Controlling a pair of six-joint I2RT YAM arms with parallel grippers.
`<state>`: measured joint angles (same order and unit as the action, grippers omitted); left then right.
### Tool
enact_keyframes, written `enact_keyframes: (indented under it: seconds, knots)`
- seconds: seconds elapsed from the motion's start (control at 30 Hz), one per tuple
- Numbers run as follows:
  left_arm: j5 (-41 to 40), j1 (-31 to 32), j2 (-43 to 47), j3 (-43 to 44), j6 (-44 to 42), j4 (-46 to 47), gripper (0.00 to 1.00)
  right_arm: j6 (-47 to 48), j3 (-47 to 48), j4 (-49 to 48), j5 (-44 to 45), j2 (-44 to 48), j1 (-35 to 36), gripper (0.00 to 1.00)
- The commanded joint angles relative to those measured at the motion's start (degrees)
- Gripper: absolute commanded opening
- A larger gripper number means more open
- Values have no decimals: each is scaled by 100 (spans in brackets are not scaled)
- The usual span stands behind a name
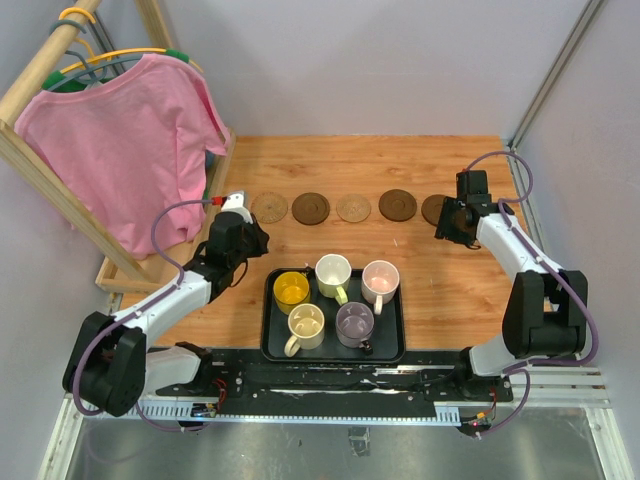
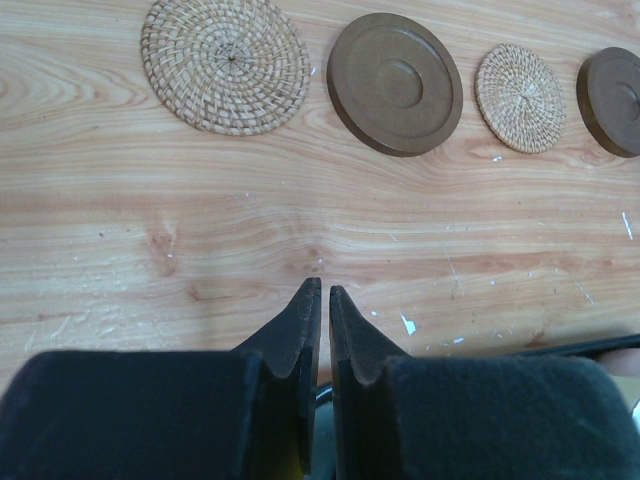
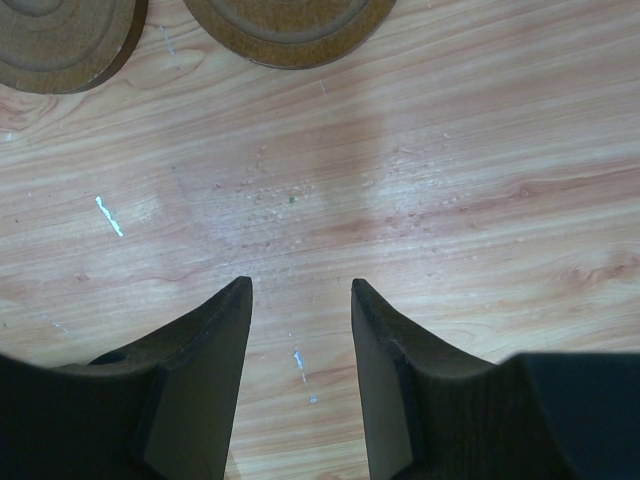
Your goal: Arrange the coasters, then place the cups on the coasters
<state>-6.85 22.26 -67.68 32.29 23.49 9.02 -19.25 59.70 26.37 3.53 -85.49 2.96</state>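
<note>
Closest to us, at the bottom of the left wrist view, the left gripper [image 2: 325,290] has its two dark fingertips drawn almost together, only a thin slit between them and nothing held. They point over the bare wood of the table [image 2: 200,220]. Beyond them we see part of the row of coasters [image 1: 353,207]: a tan woven coaster [image 2: 225,63], a dark brown coaster [image 2: 395,83], a smaller-looking tan one [image 2: 520,98] and another dark one [image 2: 612,100] cut by the frame edge, each apart from its neighbour. The right gripper [image 3: 300,285] stands with its jaws parted and a clear gap of bare wood between them, gripping nothing. Two dark brown discs [image 3: 290,25] lie past its tips at the top of that view. From above we count five coasters in a line across the far half of the table, the rightmost partly hidden by the right arm's wrist. All five cups sit on the black tray [image 1: 392,345] at the near edge, between the two arms: yellow cup [image 1: 291,290], whitish-green cup [image 1: 333,271] and pink cup [image 1: 380,278] behind, cream cup [image 1: 305,323] and greyish-purple cup [image 1: 355,322] in front. At far left a pink shirt [image 1: 130,150] hangs on a wooden rack [image 1: 40,70].
</note>
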Motion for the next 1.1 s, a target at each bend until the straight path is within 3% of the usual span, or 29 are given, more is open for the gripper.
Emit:
enact_keyframes:
  seconds: [0.0,0.5,0.83,1.07]
  knots:
    - [-240,-3,10,-70,140,309,12,-73,-11,-35,180,-70,-72,45]
    - [-158,-5,-241,-144,209,699,12,26,-109,-100,594,150,-214,46]
    - [-40,-6,-465,-158,364,775,12,-104,159,-391,-372,-792,-318,43]
    - [123,-7,-656,-184,450,868,12,-163,388,-471,-346,-1321,-220,43]
